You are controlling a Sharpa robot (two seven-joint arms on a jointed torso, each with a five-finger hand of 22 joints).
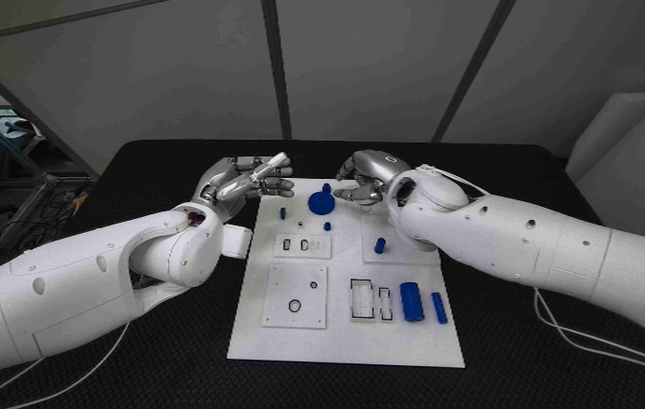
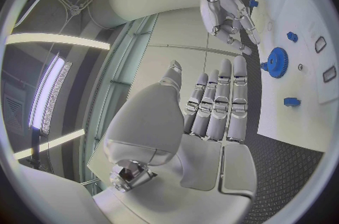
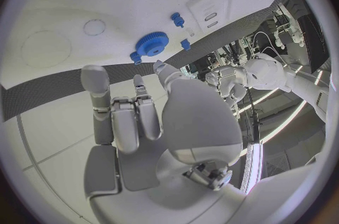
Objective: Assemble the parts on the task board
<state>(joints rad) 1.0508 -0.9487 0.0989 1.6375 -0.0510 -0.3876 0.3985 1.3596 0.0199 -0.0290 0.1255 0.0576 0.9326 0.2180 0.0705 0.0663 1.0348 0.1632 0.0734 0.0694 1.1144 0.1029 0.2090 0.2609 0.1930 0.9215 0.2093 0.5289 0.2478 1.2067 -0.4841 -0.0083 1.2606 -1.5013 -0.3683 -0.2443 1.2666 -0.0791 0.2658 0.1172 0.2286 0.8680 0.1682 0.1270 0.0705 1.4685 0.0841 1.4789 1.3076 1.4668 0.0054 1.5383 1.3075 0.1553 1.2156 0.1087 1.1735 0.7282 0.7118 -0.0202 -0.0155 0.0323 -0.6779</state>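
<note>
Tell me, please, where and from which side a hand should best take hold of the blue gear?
Probably by its toothed rim, from above. The gear lies flat on the board, so only the rim and raised hub offer purchase. The right hand is nearest; small blue parts stand close, so keep fingers tight.

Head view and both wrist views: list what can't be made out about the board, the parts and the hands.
- Head view: the right arm covers the board's far right corner.
- Head view: whether the right hand touches the gear is unclear; its fingers overlap the gear's edge.
- Head view: the small parts near the gear are too small to tell their shape.
- Left wrist view: the circle's rim cuts off the board's near edge.
- Right wrist view: the board is cut off at the circle's rim.
</note>
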